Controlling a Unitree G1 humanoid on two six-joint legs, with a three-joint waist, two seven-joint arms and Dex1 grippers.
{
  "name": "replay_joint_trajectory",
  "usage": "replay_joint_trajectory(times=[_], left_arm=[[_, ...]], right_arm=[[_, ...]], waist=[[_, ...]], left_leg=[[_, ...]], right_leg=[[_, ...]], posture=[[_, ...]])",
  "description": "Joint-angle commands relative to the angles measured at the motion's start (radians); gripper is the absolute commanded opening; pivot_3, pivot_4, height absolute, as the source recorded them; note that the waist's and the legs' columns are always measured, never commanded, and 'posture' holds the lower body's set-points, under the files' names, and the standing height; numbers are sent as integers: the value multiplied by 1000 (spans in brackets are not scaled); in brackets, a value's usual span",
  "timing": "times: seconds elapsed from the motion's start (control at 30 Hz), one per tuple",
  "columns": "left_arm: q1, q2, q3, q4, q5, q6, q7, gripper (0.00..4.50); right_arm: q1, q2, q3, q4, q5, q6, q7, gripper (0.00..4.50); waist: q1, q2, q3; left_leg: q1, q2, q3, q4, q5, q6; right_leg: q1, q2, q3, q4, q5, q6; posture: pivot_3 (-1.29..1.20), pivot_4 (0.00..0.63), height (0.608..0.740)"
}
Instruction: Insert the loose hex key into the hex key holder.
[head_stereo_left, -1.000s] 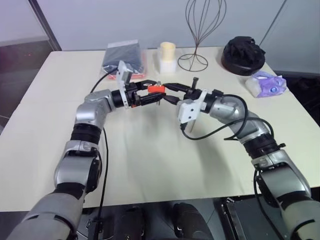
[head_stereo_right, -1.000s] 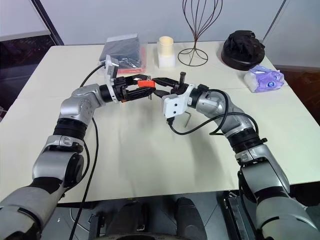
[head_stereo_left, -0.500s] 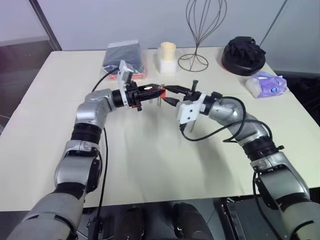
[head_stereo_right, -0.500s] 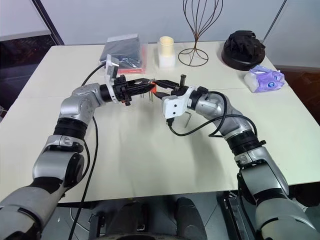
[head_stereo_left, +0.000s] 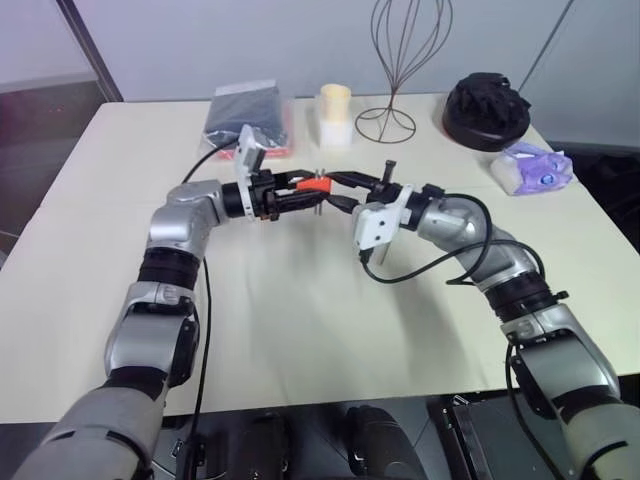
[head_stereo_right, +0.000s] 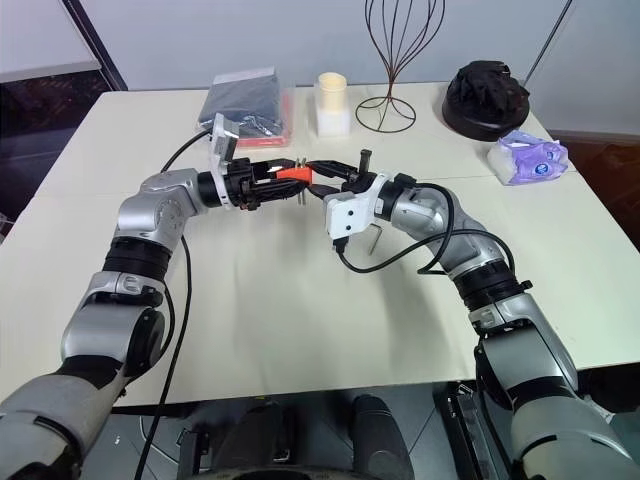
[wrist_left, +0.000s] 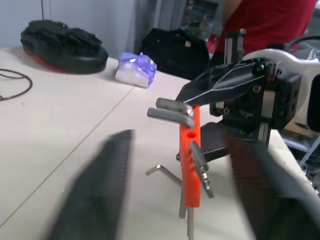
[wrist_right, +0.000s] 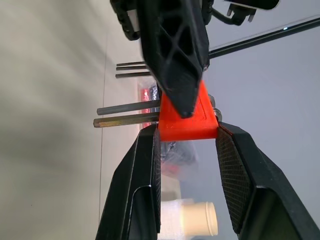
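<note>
So the small red-orange plastic hex key holder (wrist_right: 188, 120) sits pinched between the right gripper (wrist_right: 186, 150) fingers, up over mid-table. Left gripper (head_stereo_left: 300, 192) faces it from 9 o'clock, fingers spread wide around it, gripping nothing. The thin dark L-shaped loose hex key (wrist_left: 165, 173) lies on the cream table (head_stereo_left: 300, 330) underneath. Far edge is crowded: one black wire stand (head_stereo_left: 395, 70), one cream cup (head_stereo_left: 335, 103), one dark pouch (head_stereo_left: 245, 110), one black cap (head_stereo_left: 487, 108), one purple packet (head_stereo_left: 535, 168). Near side is roomy.

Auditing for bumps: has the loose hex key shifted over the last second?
No. The loose hex key lies unmoved on the table, below the wire stand.
</note>
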Motion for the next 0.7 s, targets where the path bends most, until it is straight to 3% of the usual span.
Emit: replay_joint_trajectory(times=[0.03,0.3,0.4,0.57,0.7], left_arm=[[-3,10,7,-6,5,-21,-2,3322],[-8,2,14,1,3,-25,-3,3322],[-5,0,14,-2,-1,-25,-4,2478],[-1,-1,16,-9,-3,-22,-8,52],[2,1,14,-15,1,-28,-7,52]], right_arm=[[-22,0,-32,-38,9,-15,-19,1006],[-16,-1,-30,-40,5,-19,-18,1006],[-16,-1,-29,-41,4,-19,-17,1006],[-12,-2,-27,-46,4,-19,-13,1006],[-8,-3,-27,-49,3,-17,-10,1006]], waist=[[0,0,0],[0,0,0],[0,0,0],[0,0,0],[-1,0,0]], left_leg=[[0,0,0,0,0,0],[0,0,0,0,0,0],[0,0,0,0,0,0],[0,0,0,0,0,0],[0,0,0,0,0,0]], right_leg=[[0,0,0,0,0,0],[0,0,0,0,0,0],[0,0,0,0,0,0],[0,0,0,0,0,0],[0,0,0,0,0,0]], posture=[[0,150,740],[0,150,740],[0,150,740],[0,150,740],[0,150,740]])
